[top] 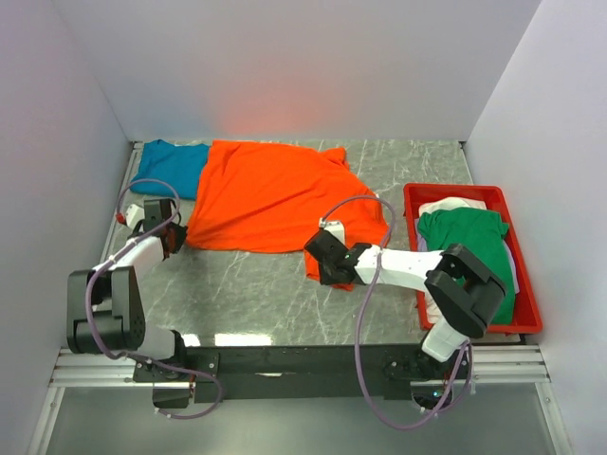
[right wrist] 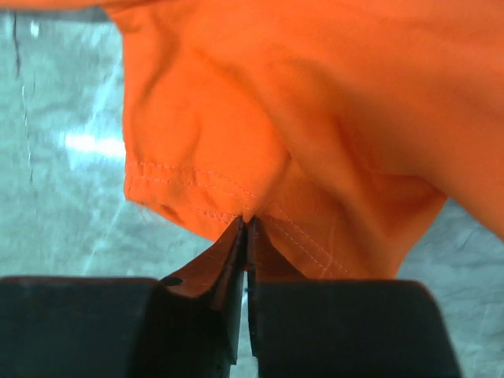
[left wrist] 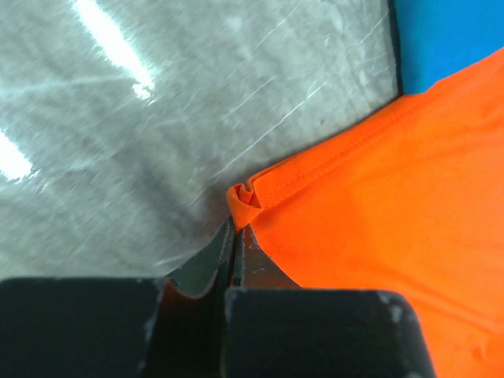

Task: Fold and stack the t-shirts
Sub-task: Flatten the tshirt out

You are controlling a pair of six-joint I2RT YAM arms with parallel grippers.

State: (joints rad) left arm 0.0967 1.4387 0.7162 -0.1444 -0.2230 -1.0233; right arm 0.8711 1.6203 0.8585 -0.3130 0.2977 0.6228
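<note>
A bright orange t-shirt (top: 270,194) lies spread over the table's middle. My left gripper (top: 175,239) is shut on its near-left corner (left wrist: 246,197). My right gripper (top: 325,261) is shut on its near-right hem (right wrist: 244,211), lifted a little off the table. A teal blue t-shirt (top: 173,167) lies at the back left, partly under the orange one; it also shows in the left wrist view (left wrist: 449,39). A green t-shirt (top: 474,248) lies over a white t-shirt (top: 453,204) in the red tray (top: 531,303).
The red tray stands at the right side of the marble table (top: 256,303). White walls close in the back and both sides. The arm bases sit on a black rail at the near edge.
</note>
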